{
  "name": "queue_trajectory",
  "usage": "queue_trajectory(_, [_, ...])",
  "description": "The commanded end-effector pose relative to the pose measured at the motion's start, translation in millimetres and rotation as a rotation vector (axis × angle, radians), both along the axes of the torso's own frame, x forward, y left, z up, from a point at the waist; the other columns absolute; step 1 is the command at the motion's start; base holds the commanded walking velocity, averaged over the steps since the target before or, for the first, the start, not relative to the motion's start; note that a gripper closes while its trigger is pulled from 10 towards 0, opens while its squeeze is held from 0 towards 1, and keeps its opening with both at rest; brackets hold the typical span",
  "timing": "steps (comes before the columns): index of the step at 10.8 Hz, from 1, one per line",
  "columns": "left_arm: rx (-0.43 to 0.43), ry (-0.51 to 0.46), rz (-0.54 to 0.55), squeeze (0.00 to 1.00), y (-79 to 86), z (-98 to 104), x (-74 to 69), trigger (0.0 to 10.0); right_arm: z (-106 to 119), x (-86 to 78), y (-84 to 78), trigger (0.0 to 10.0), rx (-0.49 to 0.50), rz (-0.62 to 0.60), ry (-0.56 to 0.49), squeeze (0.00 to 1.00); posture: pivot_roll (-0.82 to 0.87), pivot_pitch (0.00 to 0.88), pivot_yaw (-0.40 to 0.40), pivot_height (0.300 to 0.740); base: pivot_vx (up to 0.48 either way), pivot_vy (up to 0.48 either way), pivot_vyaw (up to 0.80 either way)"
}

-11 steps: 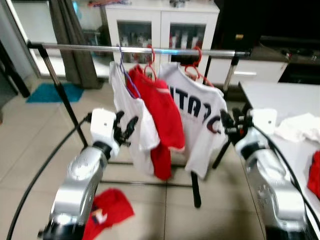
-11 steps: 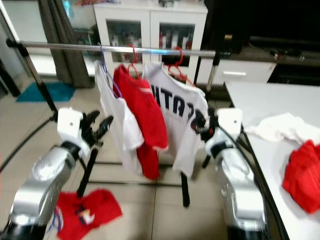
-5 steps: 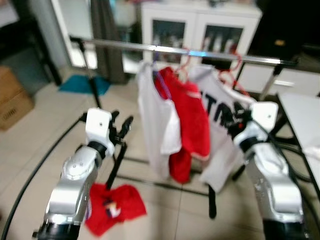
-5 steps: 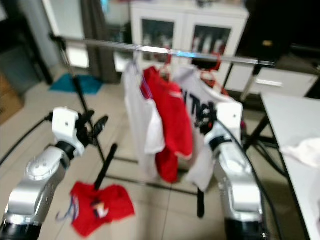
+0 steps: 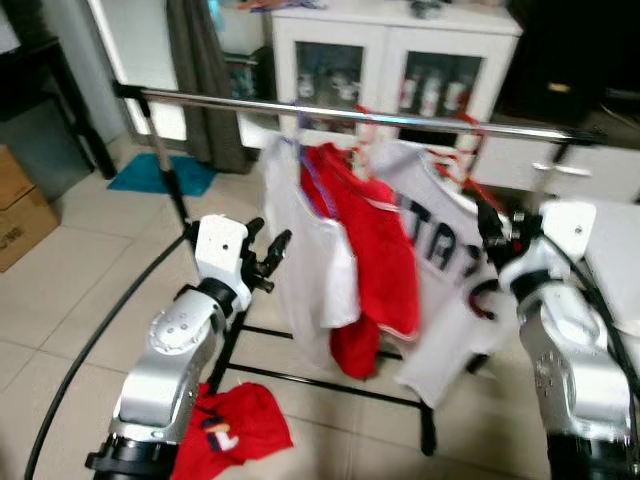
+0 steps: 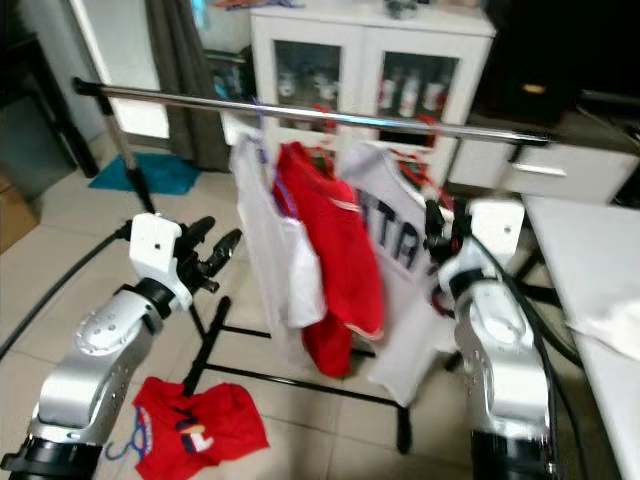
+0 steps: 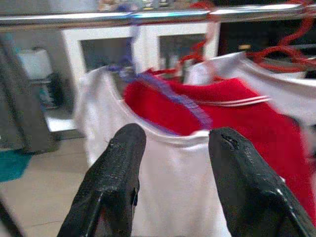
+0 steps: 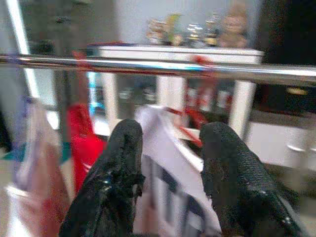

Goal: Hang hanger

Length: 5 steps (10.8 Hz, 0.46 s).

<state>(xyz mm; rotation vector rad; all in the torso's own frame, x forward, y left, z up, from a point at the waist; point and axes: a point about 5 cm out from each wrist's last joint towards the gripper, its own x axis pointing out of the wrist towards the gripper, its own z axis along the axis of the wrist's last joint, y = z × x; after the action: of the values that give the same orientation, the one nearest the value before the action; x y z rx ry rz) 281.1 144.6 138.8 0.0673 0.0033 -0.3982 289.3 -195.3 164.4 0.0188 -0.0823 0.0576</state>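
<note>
A metal rail [image 5: 400,118] carries three garments on hangers: a white shirt [image 5: 300,270] on a purple hanger [image 5: 315,185], a red shirt [image 5: 385,260], and a white lettered shirt [image 5: 445,290] on a red hanger [image 5: 470,170]. Another red shirt [image 5: 235,430] lies on the floor with a blue hanger [image 6: 130,445] beside it. My left gripper [image 5: 268,252] is raised just left of the white shirt, open and holding nothing; it faces that shirt in the left wrist view [image 7: 173,143]. My right gripper [image 5: 497,232] is open at the lettered shirt's right side, below the rail [image 8: 197,69].
The rack's black base bar [image 5: 330,385] crosses the tiled floor. A white glass-door cabinet [image 5: 400,50] stands behind the rack, with a grey curtain [image 5: 205,70] and a blue mat [image 5: 160,175] to its left. A cardboard box [image 5: 15,210] sits far left. A white table [image 6: 600,290] is at the right.
The whole view has shifted as the camera moved. Both arms stay raised with open grippers, and the left gripper now sits closer to the white shirt.
</note>
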Motion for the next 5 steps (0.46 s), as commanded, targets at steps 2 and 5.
queue_trajectory(2, [0.033,-0.01,-0.024,0.0,-1.1,4,2.8,10.0,5,5.4,-2.6,10.0,-0.008,0.04,0.004,1.0,-0.06,0.0,-0.004,0.74,0.326,0.0,0.0])
queue_trajectory(5, [0.049,-0.04,-0.276,0.0,-15.1,20,-1.1,10.0,6,27.9,-5.3,10.0,-0.064,0.183,0.125,1.0,-0.06,0.0,0.0,0.74,0.0,0.0,0.0])
